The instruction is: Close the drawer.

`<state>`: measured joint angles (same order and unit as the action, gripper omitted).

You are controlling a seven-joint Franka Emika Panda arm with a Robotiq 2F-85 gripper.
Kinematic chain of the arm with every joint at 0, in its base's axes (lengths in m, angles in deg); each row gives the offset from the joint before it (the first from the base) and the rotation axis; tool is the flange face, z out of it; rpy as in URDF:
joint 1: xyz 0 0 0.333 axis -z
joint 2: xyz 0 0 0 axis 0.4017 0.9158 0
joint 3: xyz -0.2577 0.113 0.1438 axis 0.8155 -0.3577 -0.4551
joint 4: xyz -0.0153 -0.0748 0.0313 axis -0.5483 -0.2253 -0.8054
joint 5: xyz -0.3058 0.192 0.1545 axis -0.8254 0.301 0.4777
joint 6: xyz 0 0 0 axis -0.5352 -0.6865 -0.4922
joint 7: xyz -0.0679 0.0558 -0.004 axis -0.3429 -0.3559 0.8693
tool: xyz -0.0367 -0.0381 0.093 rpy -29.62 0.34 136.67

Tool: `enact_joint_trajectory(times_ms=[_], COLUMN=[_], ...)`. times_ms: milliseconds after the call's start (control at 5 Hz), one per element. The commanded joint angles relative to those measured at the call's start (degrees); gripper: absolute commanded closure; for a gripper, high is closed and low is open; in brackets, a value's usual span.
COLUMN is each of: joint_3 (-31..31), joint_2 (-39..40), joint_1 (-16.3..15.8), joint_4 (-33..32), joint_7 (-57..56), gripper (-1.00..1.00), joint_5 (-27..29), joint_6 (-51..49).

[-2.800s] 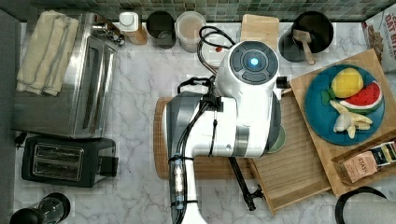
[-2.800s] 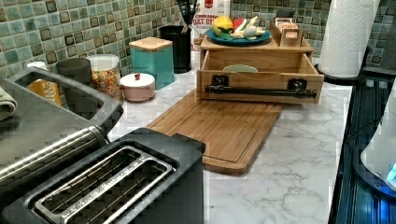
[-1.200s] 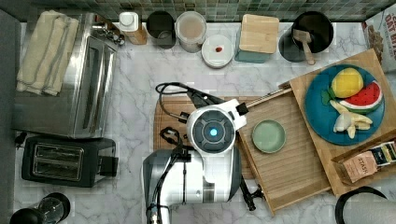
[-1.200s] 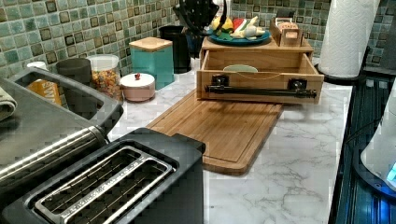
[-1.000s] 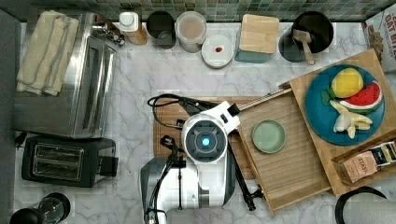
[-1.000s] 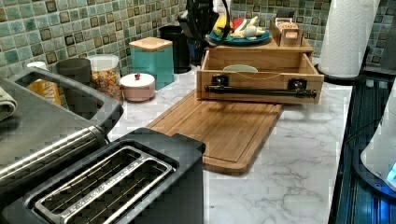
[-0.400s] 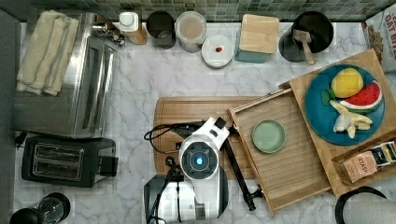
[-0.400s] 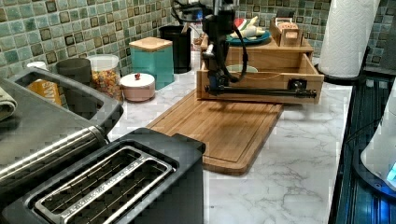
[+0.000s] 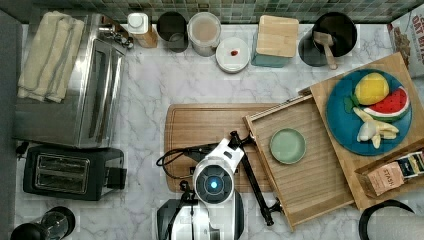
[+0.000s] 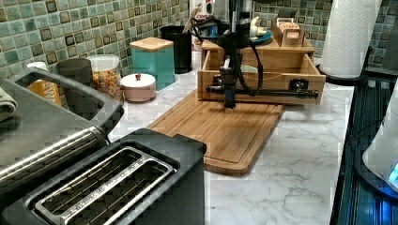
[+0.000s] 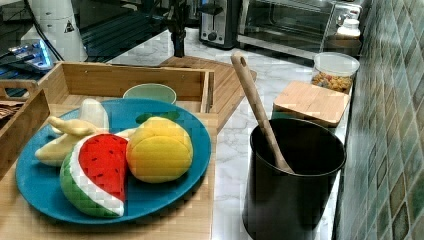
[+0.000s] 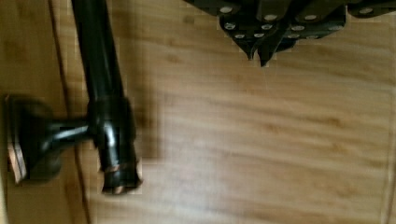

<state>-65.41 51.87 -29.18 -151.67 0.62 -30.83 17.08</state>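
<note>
The drawer (image 9: 305,165) is seen pulled well out over the cutting board (image 9: 210,135), a green dish (image 9: 287,146) lying in it. The gripper (image 10: 228,96) is hung just in front of the black bar handle (image 10: 263,92), near the left view's left end of it; its fingers appear pressed together with nothing between them, though that is hard to confirm. The handle's long axis runs across the push direction, so the drawer lies straight beyond the gripper. "STASH" can be read on a tea packet (image 9: 389,180), and "OAT" on a carton (image 9: 411,25).
</note>
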Motion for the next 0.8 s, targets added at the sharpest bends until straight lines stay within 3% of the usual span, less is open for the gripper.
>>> enact_joint_trajectory(times_ms=[200,600,800], joint_3=[2.48,4.41,6.63], joint_2=[-3.14,-4.02,-1.37], joint_1=[2.21,4.98,4.43], joint_4=[-5.34,-6.62,-4.67], joint_7=[-10.81,-17.18,-19.56], gripper=[1.0,1.0,1.0], joint_5=[-6.53,-8.6,-8.65], joint_6=[1.77,4.44,4.34])
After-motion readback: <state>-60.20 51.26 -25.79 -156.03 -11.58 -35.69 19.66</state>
